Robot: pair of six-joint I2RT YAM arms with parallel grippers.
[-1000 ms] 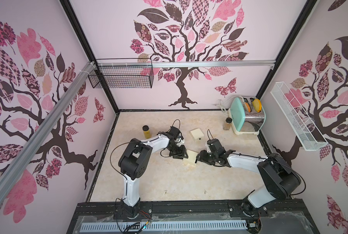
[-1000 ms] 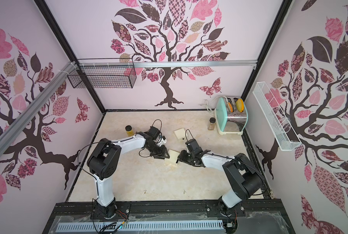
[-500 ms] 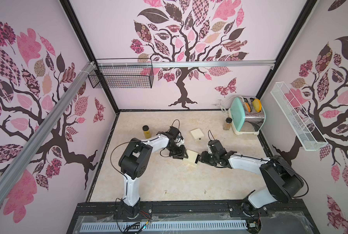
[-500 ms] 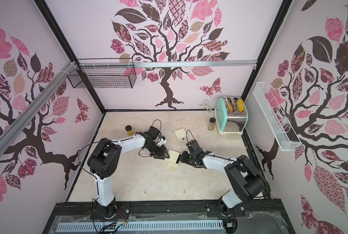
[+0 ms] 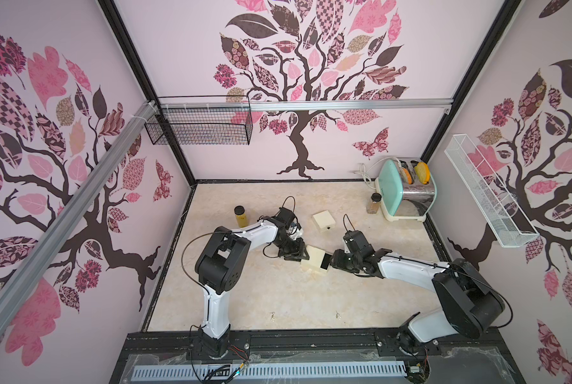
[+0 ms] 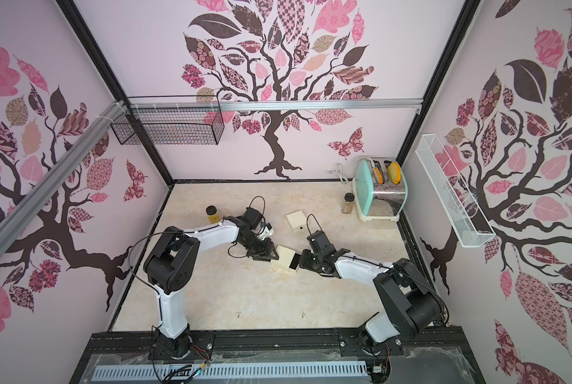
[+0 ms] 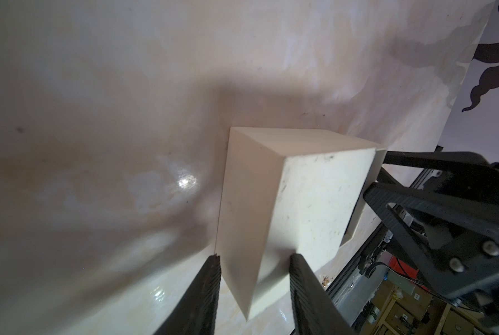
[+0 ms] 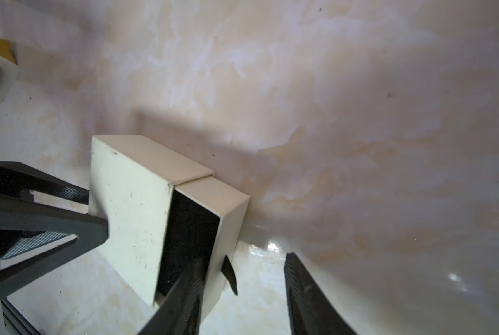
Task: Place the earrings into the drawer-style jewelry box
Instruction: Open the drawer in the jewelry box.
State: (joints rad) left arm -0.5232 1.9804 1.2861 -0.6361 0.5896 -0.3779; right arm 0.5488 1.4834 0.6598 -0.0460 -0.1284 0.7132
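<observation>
The left gripper (image 7: 254, 258) is clamping the cream cardboard jewelry box (image 7: 315, 203) while the right gripper (image 8: 242, 258), jaws apart, is hooking its part-open black-lined drawer (image 8: 190, 226), likely widening it before fetching the tiny silvery earrings (image 5: 272, 316).

Left arm (image 5: 254, 232) clamps its jaws; right arm's (image 5: 407, 269) gape.

Worktop (image 7: 97, 87): glossy, smooth, marble-patterned. Box (image 7: 315, 197): matt cream, smooth, dark-specked. Left pincer fingers (image 7: 202, 295): matt black, finely ribbed. Toaster (image 5: 414, 196): polished metal flank, glossy mint shell.
</observation>
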